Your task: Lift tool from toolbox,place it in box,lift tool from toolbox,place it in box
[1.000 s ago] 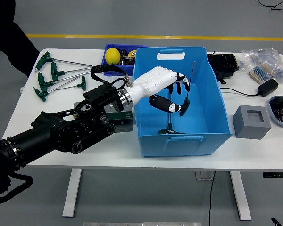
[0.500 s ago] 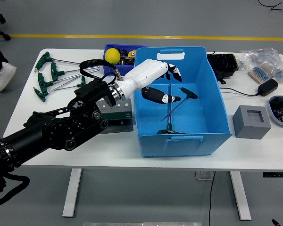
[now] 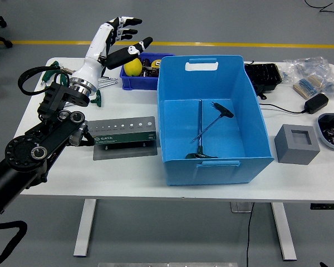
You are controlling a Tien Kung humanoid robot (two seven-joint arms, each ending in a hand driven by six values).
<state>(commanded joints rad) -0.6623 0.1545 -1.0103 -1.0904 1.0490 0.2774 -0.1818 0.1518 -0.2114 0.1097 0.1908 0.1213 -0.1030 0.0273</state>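
- Now the white left hand [image 3: 116, 34] hovers empty, fingers spread, above the green-handled T-wrenches [image 3: 55, 89].
- Two wrenches [image 3: 209, 125] lie inside the blue plastic box [image 3: 211, 119]; seemingly, another pickup comes next.

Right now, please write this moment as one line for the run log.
left hand: open, raised above T-handle hex keys | blue box: two T-handle keys inside | right hand: not in view

Your left arm [image 3: 39, 150] comes in from the lower left and angles up over the table's [image 3: 72, 178] left end. Its white left hand [image 3: 108, 39] is raised above the table's far edge, fingers [image 3: 125, 21] spread, holding nothing.
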